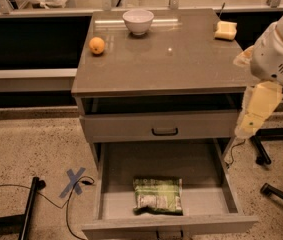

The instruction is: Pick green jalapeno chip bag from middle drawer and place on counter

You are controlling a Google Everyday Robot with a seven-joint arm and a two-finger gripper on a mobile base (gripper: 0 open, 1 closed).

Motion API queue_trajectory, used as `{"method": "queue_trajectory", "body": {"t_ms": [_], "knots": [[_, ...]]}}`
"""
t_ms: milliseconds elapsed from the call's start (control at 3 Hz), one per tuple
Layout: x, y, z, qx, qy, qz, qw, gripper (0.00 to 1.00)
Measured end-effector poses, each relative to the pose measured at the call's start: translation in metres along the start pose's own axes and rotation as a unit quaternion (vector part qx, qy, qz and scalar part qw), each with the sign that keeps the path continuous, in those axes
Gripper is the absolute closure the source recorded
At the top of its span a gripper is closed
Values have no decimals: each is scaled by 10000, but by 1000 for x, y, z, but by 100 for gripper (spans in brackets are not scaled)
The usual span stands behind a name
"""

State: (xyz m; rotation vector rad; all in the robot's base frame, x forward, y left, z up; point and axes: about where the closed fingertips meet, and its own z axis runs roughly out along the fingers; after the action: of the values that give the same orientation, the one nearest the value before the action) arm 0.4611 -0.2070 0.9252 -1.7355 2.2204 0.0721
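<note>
The green jalapeno chip bag [158,196] lies flat on the pale floor of the open middle drawer [220,184], towards the front, with its label panel facing up. The counter [171,59] is the glossy grey-brown top of the cabinet. My gripper [247,128] hangs on the white arm [281,49] at the right edge, pointing down beside the cabinet's right front corner. It is higher than the counter, above and to the right of the bag, and holds nothing that I can see.
On the counter stand a white bowl [138,21] at the back, an orange [97,45] at the left and a yellow sponge-like block [225,30] at the back right. A closed drawer front with a black loop handle [164,131] sits above the open drawer. Chair legs [281,194], cables and blue floor tape [74,181] lie around.
</note>
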Motion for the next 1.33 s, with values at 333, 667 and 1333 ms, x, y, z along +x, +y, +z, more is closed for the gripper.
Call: {"method": "queue_trajectory", "body": {"t_ms": [333, 667, 1333], "knots": [[-1, 8, 69, -404, -432, -24, 9982, 0], [0, 13, 110, -433, -501, 24, 9978, 0], [14, 22, 157, -807, -814, -27, 9934, 0]]}}
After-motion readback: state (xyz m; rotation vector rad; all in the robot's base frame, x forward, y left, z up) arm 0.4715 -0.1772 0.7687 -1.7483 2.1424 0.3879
